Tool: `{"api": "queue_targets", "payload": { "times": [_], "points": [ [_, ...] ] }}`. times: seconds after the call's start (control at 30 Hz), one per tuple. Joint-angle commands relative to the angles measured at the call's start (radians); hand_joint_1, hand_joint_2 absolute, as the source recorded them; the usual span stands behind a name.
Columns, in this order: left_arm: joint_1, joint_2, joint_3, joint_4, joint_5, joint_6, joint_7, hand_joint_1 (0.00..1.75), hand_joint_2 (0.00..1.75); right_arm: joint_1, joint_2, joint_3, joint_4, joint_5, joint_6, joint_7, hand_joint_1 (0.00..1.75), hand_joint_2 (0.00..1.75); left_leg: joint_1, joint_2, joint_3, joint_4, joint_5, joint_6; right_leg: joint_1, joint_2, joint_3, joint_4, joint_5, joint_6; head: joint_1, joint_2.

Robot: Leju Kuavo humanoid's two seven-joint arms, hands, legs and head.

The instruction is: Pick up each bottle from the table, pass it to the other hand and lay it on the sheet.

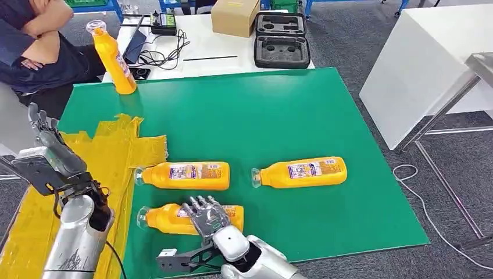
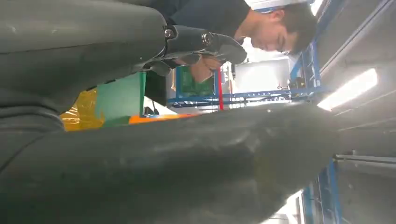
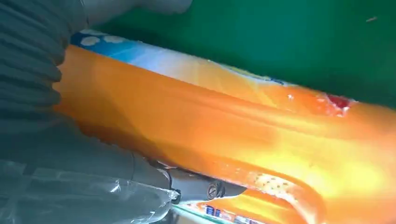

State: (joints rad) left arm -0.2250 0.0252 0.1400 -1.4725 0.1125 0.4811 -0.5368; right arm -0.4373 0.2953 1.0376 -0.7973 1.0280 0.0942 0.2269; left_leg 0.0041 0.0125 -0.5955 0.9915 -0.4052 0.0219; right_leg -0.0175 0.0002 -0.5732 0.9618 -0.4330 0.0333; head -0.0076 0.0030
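Three orange bottles lie on the green mat (image 1: 261, 116). The nearest bottle (image 1: 163, 219) lies by the front edge, and my right hand (image 1: 206, 216) wraps over its body. Up close, that bottle (image 3: 233, 121) sits against my palm with the thumb (image 3: 196, 186) pressed to its side. Two more lie further back, one in the middle (image 1: 186, 175) and one to the right (image 1: 305, 172). Another bottle (image 1: 116, 61) stands upright at the mat's far left corner. My left hand (image 1: 43, 131) hovers over the yellow sheet (image 1: 116, 145), fingers apart and holding nothing.
A person (image 1: 35, 46) sits at the far left, close to the standing bottle. Behind the mat a white table carries a cardboard box (image 1: 234, 16), a black foam case (image 1: 281, 39) and cables. Another white table (image 1: 430, 64) stands on the right.
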Motion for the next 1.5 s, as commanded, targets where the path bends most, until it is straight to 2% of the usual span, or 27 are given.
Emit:
{"api": "queue_targets", "payload": {
  "times": [0.03, 0.17, 0.87, 0.97, 1.07, 1.2, 1.3, 1.5],
  "points": [
    [-0.049, -0.032, 0.027, 0.048, 0.003, -0.010, 0.012, 0.00, 0.00, 0.042, -0.061, 0.012, 0.055, 0.025, 0.059, 0.026, 0.00, 1.75, 0.001, -0.004, 0.001, -0.001, 0.000, 0.000, 0.001, -0.004, 0.003, -0.002, 0.000, -0.001, 0.000, 0.000],
    [-0.084, -0.029, 0.014, 0.094, 0.009, -0.016, 0.012, 0.00, 0.00, 0.038, -0.059, 0.007, 0.071, 0.033, 0.067, 0.034, 0.00, 1.75, 0.001, -0.007, 0.001, -0.001, 0.001, -0.001, 0.001, -0.006, 0.004, -0.003, 0.000, -0.001, 0.000, 0.000],
    [-0.058, -0.025, 0.028, 0.081, 0.009, -0.018, 0.003, 0.00, 0.00, 0.025, -0.064, -0.016, 0.068, 0.043, 0.039, 0.051, 0.00, 1.75, 0.000, -0.004, 0.003, -0.001, 0.001, 0.000, 0.000, -0.003, 0.004, -0.002, 0.000, -0.001, 0.000, 0.000],
    [-0.061, -0.021, 0.032, 0.088, 0.011, -0.024, -0.004, 0.00, 0.00, 0.044, -0.082, -0.062, -0.010, 0.008, -0.010, 0.061, 0.00, 1.75, 0.000, -0.004, 0.003, -0.002, 0.001, 0.000, 0.000, -0.004, 0.004, -0.002, 0.000, -0.001, 0.000, 0.000],
    [-0.053, -0.019, 0.043, 0.079, 0.013, -0.026, -0.010, 0.00, 0.00, 0.058, -0.104, -0.078, -0.099, -0.009, -0.013, 0.058, 0.00, 1.75, 0.000, -0.004, 0.002, -0.001, 0.001, 0.000, 0.000, -0.004, 0.003, -0.002, 0.000, -0.001, 0.000, 0.000],
    [-0.037, -0.017, 0.054, 0.064, 0.015, -0.026, -0.013, 0.00, 0.00, 0.069, -0.114, -0.069, -0.123, -0.007, -0.011, 0.056, 0.00, 1.75, 0.001, -0.003, 0.001, -0.001, 0.000, 0.000, 0.001, -0.002, 0.003, -0.002, 0.001, -0.001, 0.000, 0.000],
    [-0.041, -0.021, 0.056, 0.069, 0.016, -0.030, -0.013, 0.00, 0.00, 0.083, -0.129, -0.066, -0.131, -0.012, -0.014, 0.058, 0.00, 1.75, 0.001, -0.003, 0.001, -0.001, 0.001, 0.001, 0.001, -0.003, 0.012, -0.002, 0.001, -0.001, 0.000, 0.000],
    [-0.040, -0.023, 0.055, 0.069, 0.016, -0.030, -0.013, 0.00, 0.00, 0.087, -0.134, -0.067, -0.130, -0.014, -0.015, 0.057, 0.00, 1.75, 0.000, -0.003, 0.000, -0.001, 0.001, 0.000, 0.001, -0.003, 0.012, -0.002, 0.002, 0.000, 0.000, 0.000]
  ]
}}
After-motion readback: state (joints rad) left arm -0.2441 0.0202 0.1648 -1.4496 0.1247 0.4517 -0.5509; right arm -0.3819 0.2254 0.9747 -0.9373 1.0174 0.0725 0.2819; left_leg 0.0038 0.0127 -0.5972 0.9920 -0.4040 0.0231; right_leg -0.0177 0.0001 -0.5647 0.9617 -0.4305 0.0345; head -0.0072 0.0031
